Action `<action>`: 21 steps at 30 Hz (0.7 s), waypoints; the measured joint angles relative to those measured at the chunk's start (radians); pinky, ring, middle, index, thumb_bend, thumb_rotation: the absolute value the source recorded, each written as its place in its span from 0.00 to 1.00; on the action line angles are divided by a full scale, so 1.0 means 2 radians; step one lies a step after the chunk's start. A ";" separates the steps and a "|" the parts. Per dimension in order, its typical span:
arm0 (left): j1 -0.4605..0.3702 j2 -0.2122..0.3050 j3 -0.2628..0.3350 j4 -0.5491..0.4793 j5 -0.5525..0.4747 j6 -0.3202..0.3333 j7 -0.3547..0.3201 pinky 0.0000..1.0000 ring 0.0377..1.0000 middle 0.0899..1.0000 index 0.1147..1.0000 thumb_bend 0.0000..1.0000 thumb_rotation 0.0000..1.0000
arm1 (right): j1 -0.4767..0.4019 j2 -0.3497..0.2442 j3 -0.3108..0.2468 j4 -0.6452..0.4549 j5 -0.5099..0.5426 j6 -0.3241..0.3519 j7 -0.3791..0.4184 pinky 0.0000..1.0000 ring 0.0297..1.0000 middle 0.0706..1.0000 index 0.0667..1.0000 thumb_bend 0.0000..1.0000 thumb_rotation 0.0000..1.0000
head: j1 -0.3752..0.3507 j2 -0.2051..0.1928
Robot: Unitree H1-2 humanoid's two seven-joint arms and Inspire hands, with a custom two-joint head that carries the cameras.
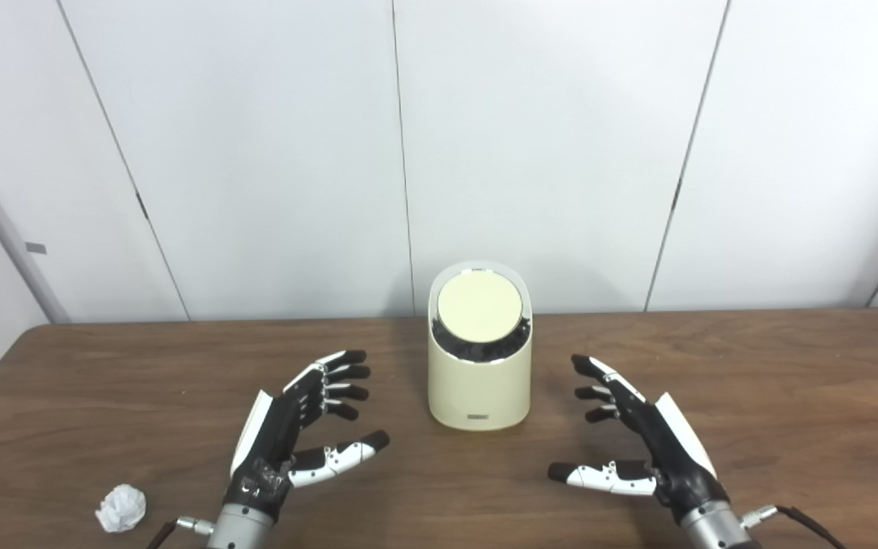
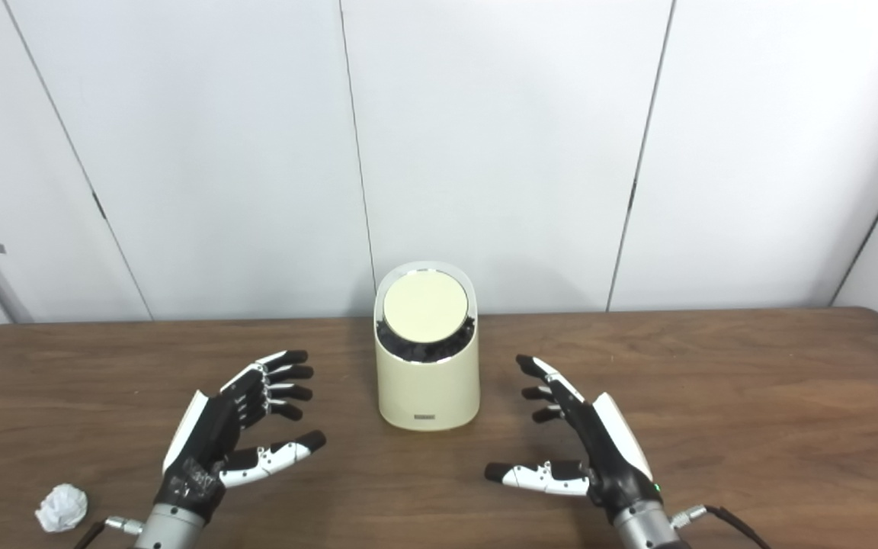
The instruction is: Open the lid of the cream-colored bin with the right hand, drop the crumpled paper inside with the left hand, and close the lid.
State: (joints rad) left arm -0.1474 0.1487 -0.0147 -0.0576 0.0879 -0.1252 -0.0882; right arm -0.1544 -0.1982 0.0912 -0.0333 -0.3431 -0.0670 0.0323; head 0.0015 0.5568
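Observation:
A cream-colored bin (image 1: 479, 381) stands upright in the middle of the brown table (image 1: 789, 396). Its round lid (image 1: 479, 308) lies shut on the slanted top, tilted toward me. A crumpled white paper ball (image 1: 121, 508) lies on the table at the near left. My left hand (image 1: 298, 427) is open and empty, left of the bin and right of the paper, apart from both. My right hand (image 1: 637, 438) is open and empty, to the right of the bin, with a gap between them.
White wall panels (image 1: 256, 152) stand right behind the table's far edge. The table's near left corner lies out of view. Cables (image 1: 805, 520) trail from both wrists at the bottom edge.

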 measured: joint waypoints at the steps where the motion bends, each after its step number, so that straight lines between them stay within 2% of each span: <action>1: 0.000 0.000 0.000 0.000 0.001 0.000 0.000 0.59 0.67 0.75 0.78 0.68 0.04 | 0.000 0.000 0.000 0.000 0.000 0.000 0.000 0.65 0.78 0.88 0.87 0.74 0.33 | 0.000 0.001; 9: 0.002 -0.003 0.000 0.000 0.006 0.000 0.000 0.58 0.67 0.75 0.79 0.67 0.03 | 0.000 0.000 0.002 0.000 0.000 0.000 0.000 0.67 0.78 0.88 0.87 0.72 0.30 | -0.002 0.001; 12: 0.005 -0.004 0.000 0.000 0.006 0.000 0.000 0.59 0.66 0.75 0.79 0.67 0.03 | 0.000 0.000 0.003 0.000 0.000 0.000 0.000 0.65 0.78 0.88 0.87 0.72 0.30 | -0.002 0.001; 21: 0.009 -0.004 0.002 0.000 0.004 0.001 0.000 0.59 0.67 0.76 0.79 0.68 0.04 | 0.001 0.001 0.005 -0.006 -0.002 0.010 0.001 0.69 0.81 0.89 0.89 0.72 0.34 | -0.003 0.000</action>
State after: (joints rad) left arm -0.1296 0.1411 -0.0112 -0.0575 0.0954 -0.1242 -0.0885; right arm -0.1532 -0.1955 0.1006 -0.0454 -0.3468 -0.0464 0.0341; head -0.0046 0.5568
